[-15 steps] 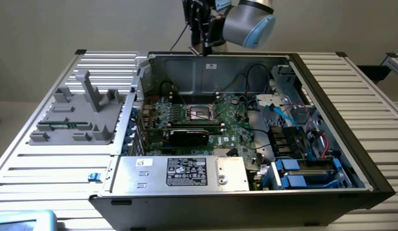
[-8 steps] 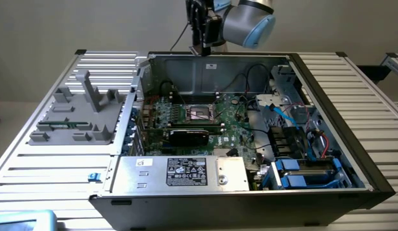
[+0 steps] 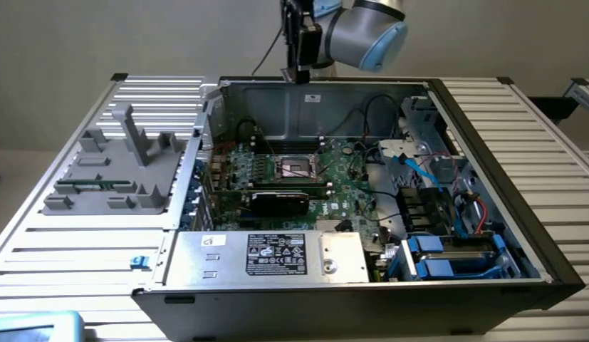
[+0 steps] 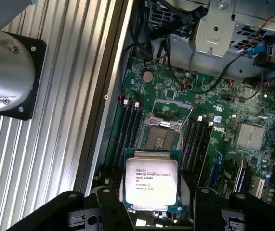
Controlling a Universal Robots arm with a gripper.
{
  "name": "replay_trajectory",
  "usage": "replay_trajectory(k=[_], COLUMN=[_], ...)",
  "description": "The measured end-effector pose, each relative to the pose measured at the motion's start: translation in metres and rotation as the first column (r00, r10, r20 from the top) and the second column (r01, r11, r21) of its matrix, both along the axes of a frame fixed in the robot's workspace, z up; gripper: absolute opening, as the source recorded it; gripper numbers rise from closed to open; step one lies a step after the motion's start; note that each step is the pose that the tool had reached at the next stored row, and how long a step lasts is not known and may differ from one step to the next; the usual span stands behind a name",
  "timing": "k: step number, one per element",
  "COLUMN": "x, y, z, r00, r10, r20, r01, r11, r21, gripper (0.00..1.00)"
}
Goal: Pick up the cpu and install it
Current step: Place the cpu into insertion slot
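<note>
The cpu (image 4: 151,184) is seen clamped in the claw (image 4: 155,204), held above the motherboard (image 4: 224,125), just short of the open socket (image 4: 164,134). It is best held level and squared to the socket frame.

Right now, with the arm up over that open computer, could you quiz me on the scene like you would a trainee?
1. True or false: the gripper is shut on the cpu.
2. Pick one: in the exterior view, the grey tray lies A) to the left of the computer case, B) to its right, C) inside it.
3. Fill the gap: the socket on the motherboard is ____ (filled or empty).

Key: 1 true; 2 A; 3 empty.
</note>
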State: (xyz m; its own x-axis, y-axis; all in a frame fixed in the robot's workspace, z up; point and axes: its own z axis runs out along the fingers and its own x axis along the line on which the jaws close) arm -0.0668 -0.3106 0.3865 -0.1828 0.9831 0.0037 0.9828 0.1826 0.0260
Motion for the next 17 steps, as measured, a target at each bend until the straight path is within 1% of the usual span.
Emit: replay_trajectory(k=[4, 7, 9, 11, 15, 16, 17], x=[0.0000, 0.0000, 0.0000, 0.0000, 0.0000, 0.0000, 0.0000], y=[0.0000, 0.0000, 0.0000, 0.0000, 0.0000, 0.0000, 0.0000], z=[-0.0006, -0.0009, -0.0012, -0.0016, -0.0020, -0.0020, -0.0020], r00=[0.9979, 0.9939, 0.9902, 0.9850, 0.9725, 0.9710, 0.9709], r10=[-0.064, -0.110, -0.140, -0.173, -0.233, -0.239, -0.240], r20=[0.0000, 0.0000, 0.0000, 0.0000, 0.0006, 0.0007, 0.0007], r01=[0.064, 0.110, 0.140, 0.173, 0.233, 0.239, 0.240], r11=[0.9979, 0.9939, 0.9902, 0.9850, 0.9725, 0.9710, 0.9709], r21=[0.0000, -0.0001, 0.0000, 0.0000, 0.0001, 0.0001, 0.0001], gripper=[0.55, 0.55, 0.55, 0.55, 0.55, 0.55, 0.55])
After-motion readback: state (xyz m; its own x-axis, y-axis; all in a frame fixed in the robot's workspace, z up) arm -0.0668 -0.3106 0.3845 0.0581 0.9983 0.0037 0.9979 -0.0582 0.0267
